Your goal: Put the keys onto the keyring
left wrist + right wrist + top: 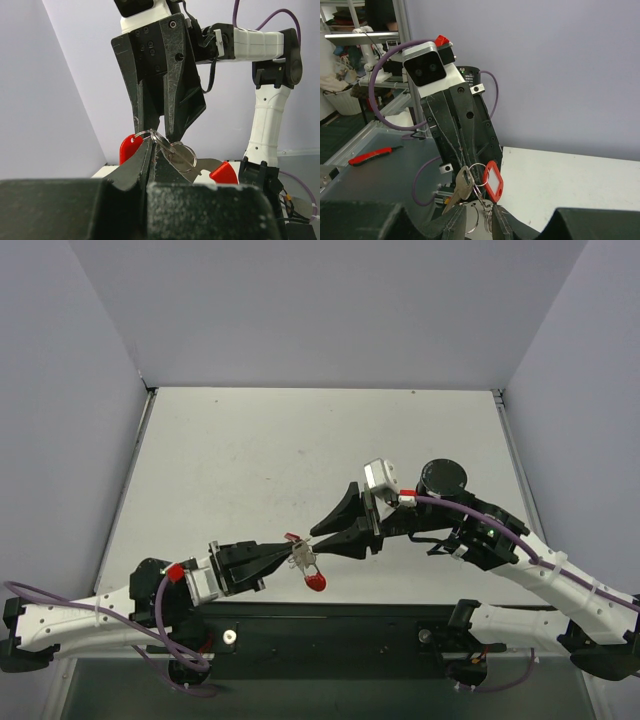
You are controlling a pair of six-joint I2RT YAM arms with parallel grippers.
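Though indistinct overhead, metal key point(462, 187) clear wrist-side.

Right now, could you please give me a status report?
Left gripper shut on keyring. Right gripper slightly open, tips at its wire rings. Red tag hangs alongside. Nothing blocking.

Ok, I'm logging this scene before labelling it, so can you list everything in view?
red tag: one, red with a pale centre, hanging by the rings between the grippers.
keyring: one, red clip joined to silver wire rings, held above the table.
silver key: one, silver, hanging beside the tag.
red-handled tool: one, red and black, on the grey surface beside the table.
table: one, white, under both arms.
left gripper: one, black, shut on the keyring's rings.
right gripper: one, black, jaws slightly apart at the rings; grip unclear.
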